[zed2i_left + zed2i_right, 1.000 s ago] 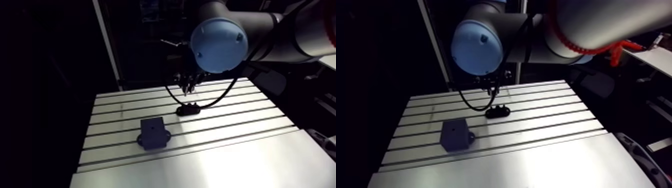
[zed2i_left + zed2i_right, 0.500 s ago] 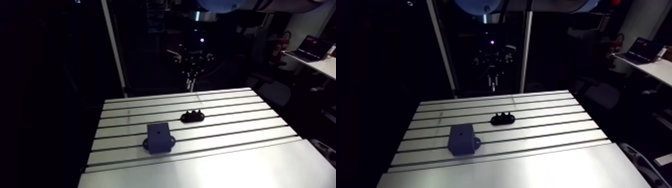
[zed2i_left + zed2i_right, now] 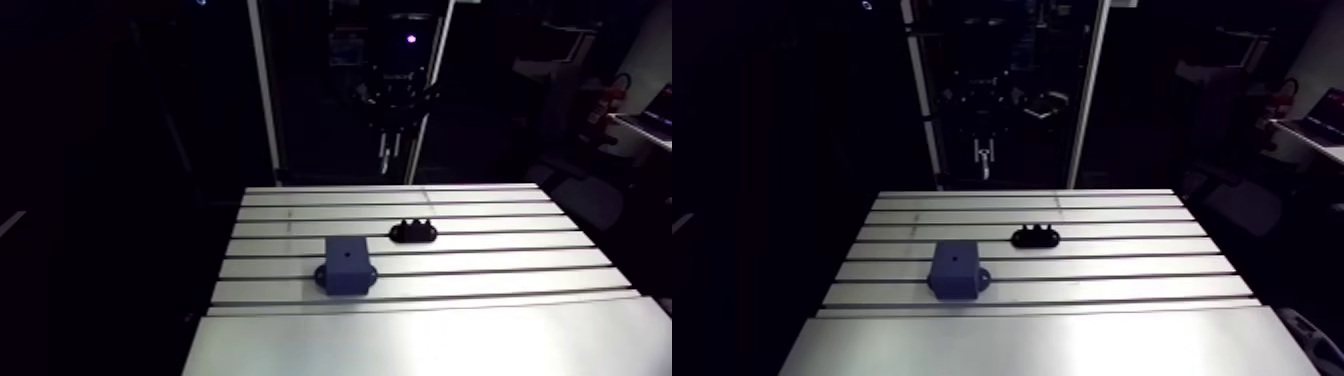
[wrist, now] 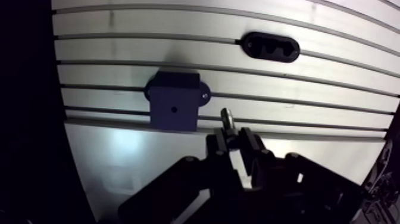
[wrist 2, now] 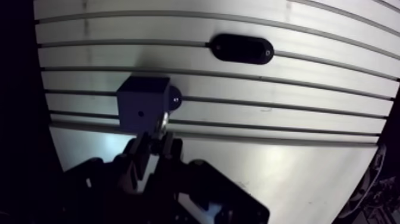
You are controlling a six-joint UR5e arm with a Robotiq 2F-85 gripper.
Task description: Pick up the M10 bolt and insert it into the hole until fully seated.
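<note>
A dark blue block [image 4: 173, 107] with a small hole in its top face stands on the slotted table [image 4: 309, 83]. In the wrist view my gripper [image 4: 233, 138] is shut on the M10 bolt [image 4: 227, 118], whose metal shank sticks out past the fingertips [image 4: 247, 142]. The bolt's tip hangs high over the table, well behind the block. In the arm view the gripper [image 3: 385, 158] is small and dim, well above the table's far edge, behind the block [image 3: 347, 265].
A black oval holder [image 3: 415, 232] with empty sockets lies on the table beyond the block, also seen in the wrist view as the holder [image 4: 271, 47]. A smooth plate [image 3: 430, 345] covers the table's near part. The table's left edge drops into darkness.
The gripper has risen from just over the black holder to well above the table. The arm's camera has moved too, and the blue joint cap has left the view.
</note>
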